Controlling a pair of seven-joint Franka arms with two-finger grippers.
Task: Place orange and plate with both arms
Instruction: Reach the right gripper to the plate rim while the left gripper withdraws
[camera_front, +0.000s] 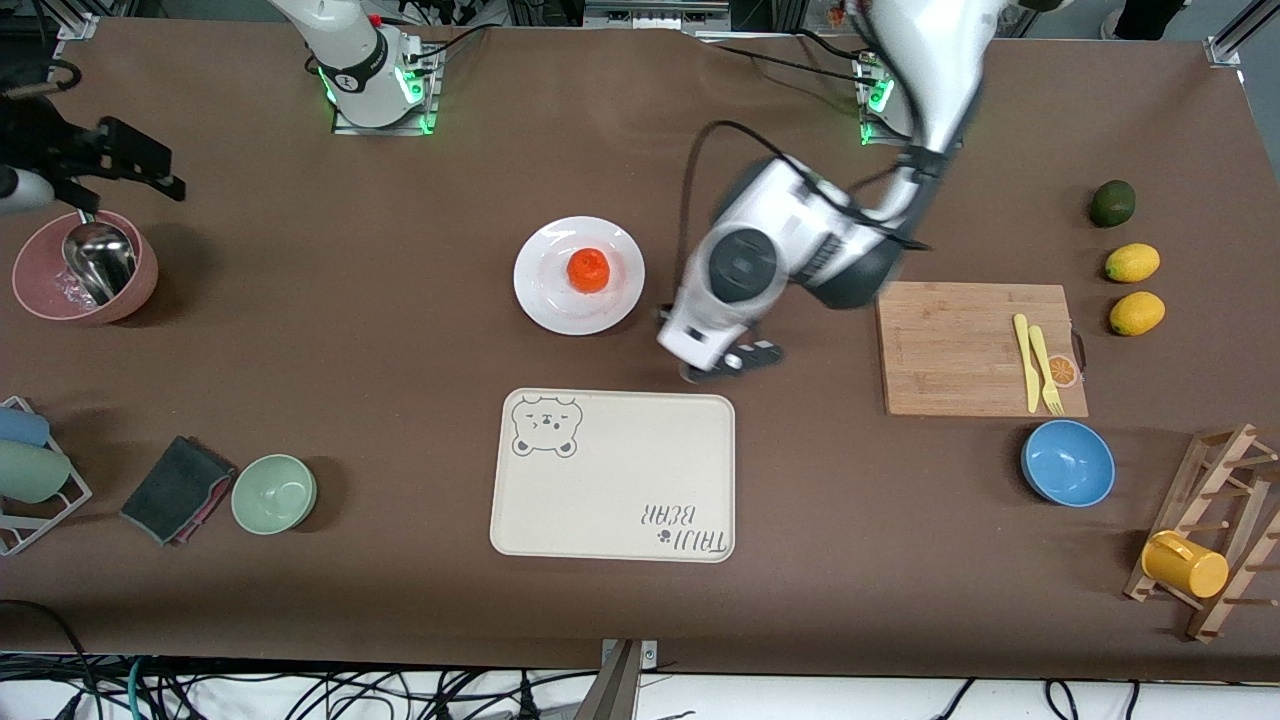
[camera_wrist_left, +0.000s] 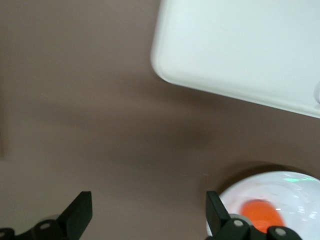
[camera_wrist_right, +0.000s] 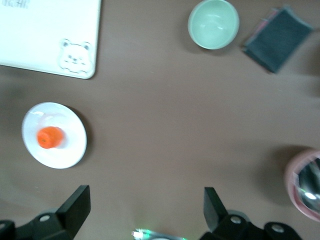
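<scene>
Orange (camera_front: 589, 269) on plate (camera_front: 546, 292); both grippers open, empty.

Cream rectangular bear-print tray (camera_front: 612, 473) lower centre | bamboo cutting board (camera_front: 960, 347) with yellow plastic knife and fork (camera_front: 1037, 362) centre right | blue bowl (camera_front: 1067, 462) below it | two yellow lemons (camera_front: 1133, 287) and dark green lime (camera_front: 1112, 203) upper right | pale green bowl (camera_front: 274, 493) lower left

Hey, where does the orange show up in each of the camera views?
Front view: the orange sits in the middle of the plate.
Left wrist view: partly visible at the picture's edge, on the plate, by a finger.
Right wrist view: small, on the plate.
Shared landmark: the cream bear tray.
</scene>
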